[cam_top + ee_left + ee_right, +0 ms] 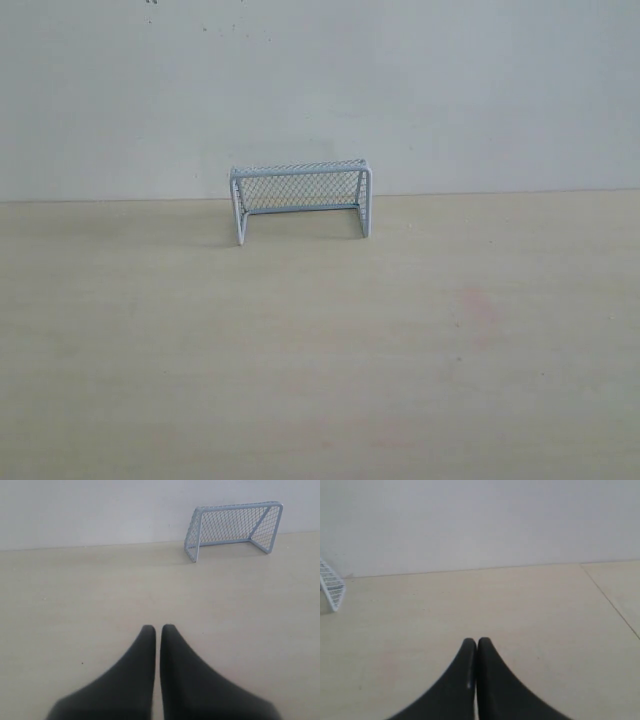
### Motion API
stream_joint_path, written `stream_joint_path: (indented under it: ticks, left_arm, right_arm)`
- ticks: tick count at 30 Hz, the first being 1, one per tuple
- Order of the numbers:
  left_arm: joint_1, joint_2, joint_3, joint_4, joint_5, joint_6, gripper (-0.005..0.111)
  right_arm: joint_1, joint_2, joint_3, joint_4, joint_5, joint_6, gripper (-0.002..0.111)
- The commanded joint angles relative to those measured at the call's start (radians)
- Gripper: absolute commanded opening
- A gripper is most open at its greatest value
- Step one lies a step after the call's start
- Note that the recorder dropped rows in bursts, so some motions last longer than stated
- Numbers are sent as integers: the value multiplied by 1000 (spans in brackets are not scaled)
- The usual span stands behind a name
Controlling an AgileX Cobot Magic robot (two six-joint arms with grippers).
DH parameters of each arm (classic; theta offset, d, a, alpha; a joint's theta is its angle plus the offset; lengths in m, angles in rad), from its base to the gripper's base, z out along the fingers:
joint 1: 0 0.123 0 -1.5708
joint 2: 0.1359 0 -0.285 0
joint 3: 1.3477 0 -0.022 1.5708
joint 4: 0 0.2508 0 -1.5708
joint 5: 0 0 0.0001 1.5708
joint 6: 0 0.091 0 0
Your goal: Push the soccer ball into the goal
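Note:
The goal (pixel 300 200), a small white tubular frame with grey-white mesh, stands at the back of the pale wooden table against the wall, mouth facing the front. It also shows in the left wrist view as the goal (pixel 234 528) and, only as a corner of netting, as the goal (pixel 331 589) in the right wrist view. No soccer ball shows in any view. My left gripper (pixel 158 629) is shut with nothing in it, hovering over bare tabletop well short of the goal. My right gripper (pixel 477 642) is shut too, empty, off to the goal's right side. Neither gripper appears in the exterior view.
A plain white wall (pixel 320 90) rises right behind the goal. A thin seam (pixel 612 602) runs across the tabletop in the right wrist view. A faint pinkish stain (pixel 480 305) marks the table to the right of the middle.

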Motion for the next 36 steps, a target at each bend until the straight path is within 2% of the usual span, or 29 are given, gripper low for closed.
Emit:
stream_joint_path:
  ticks: [1, 9, 21, 23, 27, 29, 31, 36]
  left_arm:
    - [1, -3, 4, -7, -5, 1, 4]
    - [1, -3, 4, -7, -5, 1, 4]
    - [1, -3, 4, -7, -5, 1, 4]
    - [1, -3, 4, -7, -5, 1, 4]
    - [1, -3, 4, -7, -5, 1, 4]
    - [1, -3, 4, -7, -5, 1, 4]
    - [1, -3, 4, -7, -5, 1, 4]
    - [1, -3, 4, -7, -5, 1, 4]
  right_arm:
    - [-4, -116, 174, 10, -181, 114, 0]
    - [-4, -297, 376, 10, -241, 180, 0]
    - [-4, -471, 392, -8, -144, 180, 0]
    - [-4, -480, 400, -133, -121, 227, 0]
    - [-4, -503, 400, -522, -115, 603, 0]
    - [-4, -513, 400, -640, -103, 744, 0]
    - [-4, -532, 400, -670, -105, 807, 0]
    - [-4, -583, 400, -670, -85, 821, 0]
